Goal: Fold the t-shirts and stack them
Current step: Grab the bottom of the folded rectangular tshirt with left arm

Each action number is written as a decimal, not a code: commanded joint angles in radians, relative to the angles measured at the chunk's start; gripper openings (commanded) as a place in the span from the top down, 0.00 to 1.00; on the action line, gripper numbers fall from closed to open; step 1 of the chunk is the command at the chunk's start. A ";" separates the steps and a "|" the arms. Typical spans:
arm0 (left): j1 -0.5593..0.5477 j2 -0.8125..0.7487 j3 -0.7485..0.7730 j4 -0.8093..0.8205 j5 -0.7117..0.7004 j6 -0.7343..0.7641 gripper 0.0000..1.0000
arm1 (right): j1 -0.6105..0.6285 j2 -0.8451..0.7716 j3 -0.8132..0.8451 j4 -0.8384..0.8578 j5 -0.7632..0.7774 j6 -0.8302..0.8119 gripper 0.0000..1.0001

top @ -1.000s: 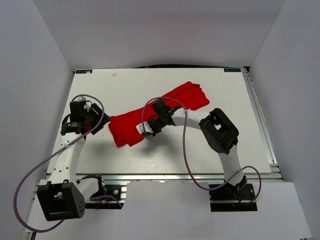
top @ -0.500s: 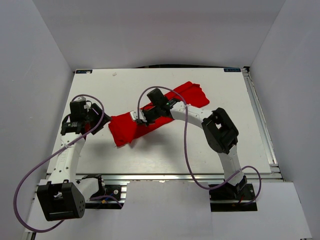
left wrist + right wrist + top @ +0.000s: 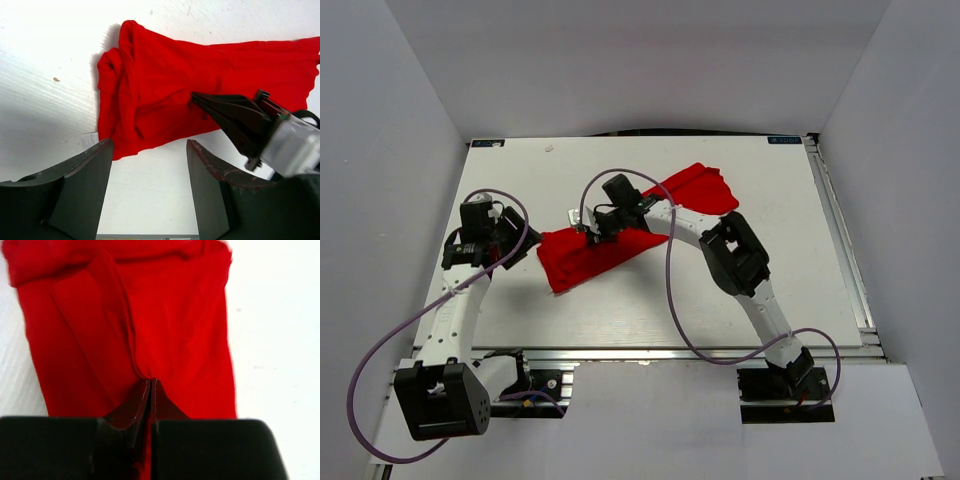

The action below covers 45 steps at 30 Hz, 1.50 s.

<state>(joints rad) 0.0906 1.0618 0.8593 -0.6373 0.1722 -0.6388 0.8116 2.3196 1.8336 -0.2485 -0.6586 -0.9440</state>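
One red t-shirt (image 3: 575, 265) lies on our desk (image 3: 650, 310); we pinch its raised fold in our right hand (image 3: 151, 382), and our left hand (image 3: 150, 147) stands spread-jawed beside its bunched end.

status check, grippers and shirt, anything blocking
Right gripper shut, pinching a fold of the red t-shirt. Left gripper open, beside the cloth's end, not touching. Shirt rumpled, partly folded. Nothing blocking.

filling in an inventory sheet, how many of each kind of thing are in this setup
red t-shirt: 1
grippers: 2 (left gripper, right gripper)
white table: 1
total: 4
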 commanded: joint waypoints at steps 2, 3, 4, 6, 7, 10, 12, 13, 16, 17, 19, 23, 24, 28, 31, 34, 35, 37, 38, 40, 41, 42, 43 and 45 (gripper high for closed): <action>0.008 -0.009 0.030 -0.004 0.021 0.008 0.29 | -0.015 0.020 0.050 0.040 0.050 0.073 0.96; 0.008 -0.014 0.030 0.001 0.035 0.011 0.29 | -0.018 0.021 0.052 0.046 0.063 0.082 0.96; 0.008 -0.017 0.029 0.002 0.042 0.014 0.29 | -0.022 0.023 0.052 0.051 0.068 0.097 0.96; 0.008 -0.022 0.024 0.017 0.064 0.021 0.29 | -0.028 0.029 0.053 0.064 0.085 0.108 0.96; 0.009 -0.022 0.018 0.022 0.090 0.021 0.29 | -0.029 0.030 0.055 0.066 0.089 0.112 0.96; 0.008 -0.014 -0.003 0.054 0.160 0.019 0.29 | -0.034 0.027 0.053 0.087 0.099 0.135 0.96; 0.008 -0.010 -0.016 0.082 0.197 0.018 0.30 | -0.040 0.018 0.053 0.104 0.093 0.165 0.96; 0.008 -0.010 -0.023 0.090 0.213 0.018 0.30 | -0.042 0.014 0.050 0.110 0.093 0.174 0.95; 0.006 -0.008 -0.058 0.120 0.259 0.013 0.31 | -0.051 0.006 0.052 0.138 0.108 0.208 0.80; 0.008 -0.005 -0.072 0.128 0.274 0.008 0.31 | -0.052 0.001 0.050 0.147 0.116 0.217 0.72; 0.008 -0.005 -0.083 0.134 0.283 0.010 0.32 | -0.058 -0.006 0.046 0.170 0.129 0.241 0.62; 0.008 -0.008 -0.106 0.145 0.294 0.008 0.32 | -0.074 -0.045 0.027 0.189 0.128 0.266 0.57; 0.008 -0.008 -0.109 0.148 0.299 0.010 0.32 | -0.077 -0.052 0.024 0.192 0.125 0.269 0.57; 0.006 0.000 -0.124 0.169 0.325 0.010 0.33 | -0.097 -0.103 0.000 0.201 0.108 0.280 0.57; 0.006 0.013 -0.132 0.192 0.339 0.007 0.33 | -0.104 -0.129 -0.016 0.201 0.097 0.280 0.57; 0.006 0.024 -0.137 0.203 0.351 0.005 0.33 | -0.106 -0.147 -0.034 0.201 0.062 0.274 0.58; 0.006 0.026 -0.135 0.206 0.351 0.005 0.34 | -0.107 -0.152 -0.037 0.192 0.038 0.266 0.58; 0.006 0.030 -0.138 0.209 0.354 0.005 0.34 | -0.107 -0.164 -0.045 0.147 -0.016 0.258 0.61; 0.008 0.030 -0.138 0.211 0.354 0.007 0.34 | -0.106 -0.166 -0.045 0.125 -0.088 0.248 0.63; 0.006 0.035 -0.140 0.215 0.360 0.007 0.34 | -0.097 -0.164 -0.053 0.065 -0.124 0.214 0.69; 0.008 0.040 -0.143 0.223 0.363 0.005 0.34 | -0.094 -0.161 -0.050 0.037 -0.153 0.194 0.72; 0.006 0.044 -0.146 0.226 0.365 0.005 0.34 | -0.089 -0.157 -0.051 0.017 -0.156 0.165 0.74; 0.006 0.049 -0.147 0.232 0.368 0.004 0.34 | -0.086 -0.146 -0.047 -0.020 -0.164 0.150 0.77; 0.005 0.066 -0.155 0.254 0.377 0.001 0.34 | -0.083 -0.135 -0.039 -0.049 -0.173 0.133 0.79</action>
<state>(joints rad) 0.0925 1.1179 0.7238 -0.4248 0.5167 -0.6361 0.7170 2.1887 1.7950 -0.2058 -0.7525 -0.7563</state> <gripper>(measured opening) 0.662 0.216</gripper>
